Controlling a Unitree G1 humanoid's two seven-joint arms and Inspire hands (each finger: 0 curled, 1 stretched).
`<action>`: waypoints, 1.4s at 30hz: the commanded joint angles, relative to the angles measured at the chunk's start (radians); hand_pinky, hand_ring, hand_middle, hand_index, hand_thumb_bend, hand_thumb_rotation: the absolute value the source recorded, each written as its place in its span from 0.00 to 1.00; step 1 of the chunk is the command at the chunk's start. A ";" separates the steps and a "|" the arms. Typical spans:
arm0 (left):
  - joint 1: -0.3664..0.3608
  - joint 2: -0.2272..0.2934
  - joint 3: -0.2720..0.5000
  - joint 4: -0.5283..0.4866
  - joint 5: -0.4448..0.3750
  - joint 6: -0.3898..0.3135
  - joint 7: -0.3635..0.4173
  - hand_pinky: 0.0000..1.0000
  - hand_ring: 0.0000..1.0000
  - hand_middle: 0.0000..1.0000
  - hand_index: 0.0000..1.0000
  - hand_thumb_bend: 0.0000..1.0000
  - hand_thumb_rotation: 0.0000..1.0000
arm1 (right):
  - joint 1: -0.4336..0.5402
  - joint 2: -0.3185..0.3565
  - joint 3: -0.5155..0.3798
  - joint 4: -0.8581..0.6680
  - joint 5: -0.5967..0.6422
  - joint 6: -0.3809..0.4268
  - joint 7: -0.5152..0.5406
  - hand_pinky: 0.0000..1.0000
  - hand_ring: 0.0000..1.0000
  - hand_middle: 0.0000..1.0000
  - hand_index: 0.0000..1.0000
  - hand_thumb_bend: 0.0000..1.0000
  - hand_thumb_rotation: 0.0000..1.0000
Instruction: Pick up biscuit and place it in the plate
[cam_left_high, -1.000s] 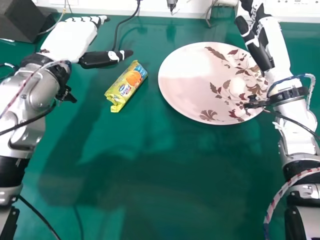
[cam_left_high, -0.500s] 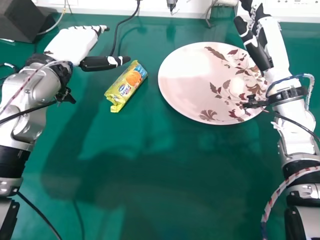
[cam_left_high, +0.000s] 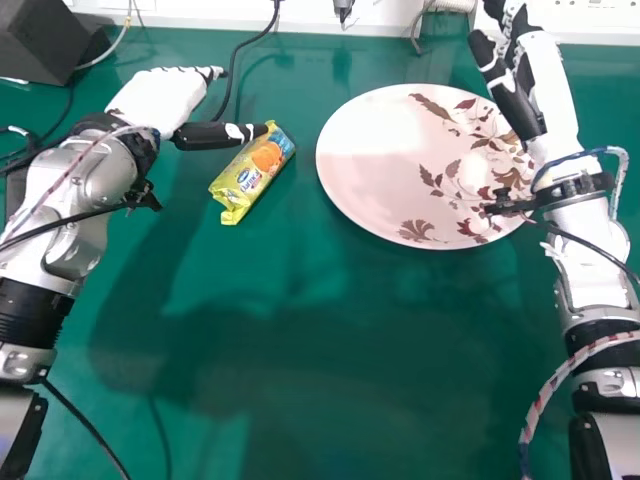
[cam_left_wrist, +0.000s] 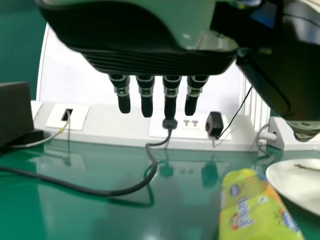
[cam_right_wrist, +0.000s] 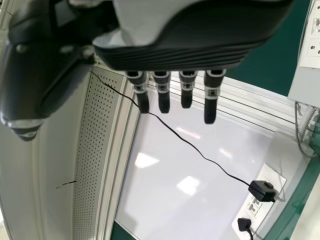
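So the desk is a glossy green one, with a pale wall strip and sockets along the far side, a dark box in the far left corner and a black cable running down onto the green.

The left arm comes in from the left side, forearm angled forward and inward. Its robot hand is held out flat-ish, white back facing up, fingers pointing away and a bit to the right. The thumb sticks way out sideways toward the middle, so I'd call that hand wide. Left wrist view backs it up: the fingers are straight and lined up side by side. Thumb tip is right at the far end of the biscuit, though I can't tell if it's touching or just above.

The biscuit is a yellow packet lying slanted on the desk, between that hand and the plate, off the plate's left side.

The right arm goes up the right side, and its robot hand points away past the plate's right edge, thumb on the inner side aimed away too. Right wrist view has those fingers straight as well, so it's open and holding nothing.
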 joint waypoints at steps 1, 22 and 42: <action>-0.007 -0.002 -0.014 0.016 -0.008 -0.011 0.015 1.00 1.00 1.00 1.00 1.00 0.90 | 0.004 0.002 0.002 -0.008 -0.004 -0.001 -0.009 0.84 1.00 1.00 1.00 1.00 0.41; 0.039 -0.006 -0.023 0.048 -0.046 -0.046 0.028 1.00 1.00 1.00 1.00 1.00 0.90 | 0.009 0.005 0.005 -0.024 -0.007 0.009 -0.022 0.90 1.00 1.00 1.00 1.00 0.51; 0.123 -0.005 -0.020 -0.038 -0.030 0.009 0.015 1.00 1.00 1.00 1.00 1.00 0.88 | 0.018 0.006 0.003 -0.061 0.005 0.044 -0.011 0.89 1.00 1.00 1.00 1.00 0.49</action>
